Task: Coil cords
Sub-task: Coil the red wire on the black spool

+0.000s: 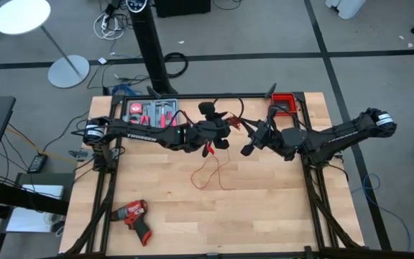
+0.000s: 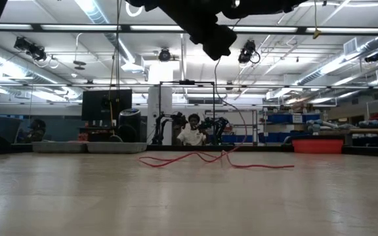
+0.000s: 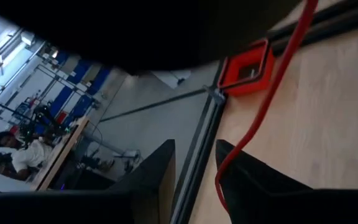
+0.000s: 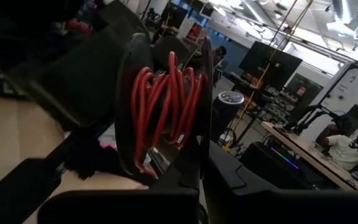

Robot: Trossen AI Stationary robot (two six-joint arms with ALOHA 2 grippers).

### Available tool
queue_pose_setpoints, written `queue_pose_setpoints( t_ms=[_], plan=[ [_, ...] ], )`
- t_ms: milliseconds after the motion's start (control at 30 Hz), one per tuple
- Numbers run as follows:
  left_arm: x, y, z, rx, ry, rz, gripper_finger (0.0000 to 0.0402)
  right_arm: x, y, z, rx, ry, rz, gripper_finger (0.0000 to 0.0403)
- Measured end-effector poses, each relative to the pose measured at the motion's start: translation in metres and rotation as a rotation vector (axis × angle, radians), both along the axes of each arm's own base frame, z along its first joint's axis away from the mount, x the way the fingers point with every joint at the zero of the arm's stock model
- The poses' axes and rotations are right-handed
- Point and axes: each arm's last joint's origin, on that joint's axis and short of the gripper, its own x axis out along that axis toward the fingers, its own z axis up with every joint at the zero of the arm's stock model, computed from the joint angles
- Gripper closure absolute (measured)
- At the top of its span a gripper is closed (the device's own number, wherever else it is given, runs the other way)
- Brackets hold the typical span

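Two grippers meet above the tabletop (image 1: 264,208): left gripper (image 3: 194,174) slightly open beside the red wire (image 1: 210,171), right gripper (image 4: 194,155) shut on its coil.

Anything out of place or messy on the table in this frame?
Only the red wire: part is wound on a spool by the right gripper, but a loose tail sprawls uncoiled across the table below the left gripper.
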Motion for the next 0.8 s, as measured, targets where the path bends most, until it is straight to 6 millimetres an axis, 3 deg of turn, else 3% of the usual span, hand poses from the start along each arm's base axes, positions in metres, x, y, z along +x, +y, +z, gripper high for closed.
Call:
queue_pose_setpoints(
  t_ms=[500, 800],
  plan=[
    [-0.003, 0.001, -0.002, 0.097, 0.122, 0.057, 0.0289, -0.019, 0.017, -0.014, 0.119, 0.095, 0.052, 0.0402],
    [-0.007, -0.017, 0.005, 0.134, 0.141, 0.018, 0.0304, -0.026, 0.019, -0.034, 0.174, 0.249, 0.05, 0.0403]
  ],
)
